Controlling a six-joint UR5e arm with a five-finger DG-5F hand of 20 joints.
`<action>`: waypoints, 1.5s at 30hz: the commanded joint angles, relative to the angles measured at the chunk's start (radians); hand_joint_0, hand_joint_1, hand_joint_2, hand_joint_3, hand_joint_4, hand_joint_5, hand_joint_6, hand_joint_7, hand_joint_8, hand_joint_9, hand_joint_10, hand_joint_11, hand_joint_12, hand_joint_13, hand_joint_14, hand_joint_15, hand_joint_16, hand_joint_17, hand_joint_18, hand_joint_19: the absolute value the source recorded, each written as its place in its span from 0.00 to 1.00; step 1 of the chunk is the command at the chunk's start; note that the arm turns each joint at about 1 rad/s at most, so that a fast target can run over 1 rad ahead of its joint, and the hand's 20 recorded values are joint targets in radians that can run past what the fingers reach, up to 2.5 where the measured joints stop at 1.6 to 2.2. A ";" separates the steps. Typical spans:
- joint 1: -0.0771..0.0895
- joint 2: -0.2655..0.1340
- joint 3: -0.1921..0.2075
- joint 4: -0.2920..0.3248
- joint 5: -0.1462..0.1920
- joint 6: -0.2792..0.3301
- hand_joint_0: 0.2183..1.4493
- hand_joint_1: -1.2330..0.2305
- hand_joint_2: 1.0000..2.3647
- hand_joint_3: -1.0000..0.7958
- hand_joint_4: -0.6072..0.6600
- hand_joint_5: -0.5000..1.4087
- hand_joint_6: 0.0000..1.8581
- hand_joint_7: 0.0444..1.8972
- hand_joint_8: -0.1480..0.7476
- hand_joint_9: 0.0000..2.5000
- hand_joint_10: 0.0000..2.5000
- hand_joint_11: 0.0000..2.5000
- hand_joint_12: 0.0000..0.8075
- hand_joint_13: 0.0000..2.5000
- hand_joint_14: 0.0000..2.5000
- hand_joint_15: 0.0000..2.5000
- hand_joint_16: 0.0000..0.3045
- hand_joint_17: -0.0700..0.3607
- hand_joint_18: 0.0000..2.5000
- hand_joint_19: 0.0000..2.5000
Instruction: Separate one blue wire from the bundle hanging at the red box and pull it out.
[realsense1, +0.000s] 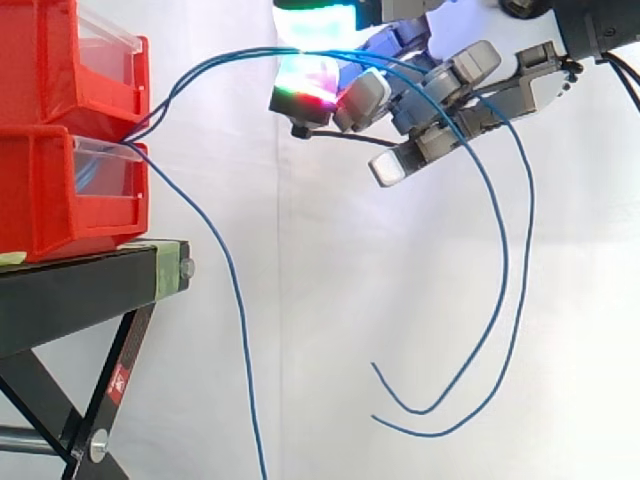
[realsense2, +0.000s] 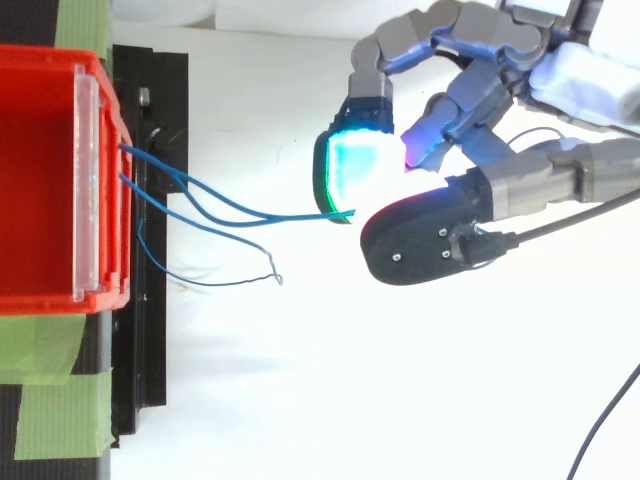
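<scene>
Thin blue wires (realsense2: 280, 214) stretch from the red plastic bins (realsense1: 40, 80) at frame left — my hand (realsense2: 500, 190), upper right, pinches two of them.

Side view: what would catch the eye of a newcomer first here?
The hand, upper right, its pads glowing green and white, fingers closed on two blue wires that arc down beyond it. The wires lead left to the stacked red bins, where a third wire hangs down.
</scene>
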 joint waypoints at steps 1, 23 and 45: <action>0.000 0.000 -0.001 0.001 0.000 0.000 0.34 0.32 0.02 0.49 0.65 0.15 0.45 0.67 0.53 0.47 0.00 0.76 0.43 0.49 0.62 0.44 0.18 0.45 0.32 0.37; 0.000 0.000 -0.001 0.002 0.000 -0.001 0.31 0.39 0.02 0.61 0.60 0.17 0.46 0.74 0.54 0.58 0.01 0.80 0.43 0.55 0.62 0.46 0.19 0.46 0.37 0.38; 0.000 0.000 0.001 0.002 0.000 -0.001 0.31 0.38 0.03 0.61 0.64 0.17 0.46 0.70 0.63 0.57 0.47 0.74 0.46 0.58 1.00 0.26 0.14 0.39 0.50 0.51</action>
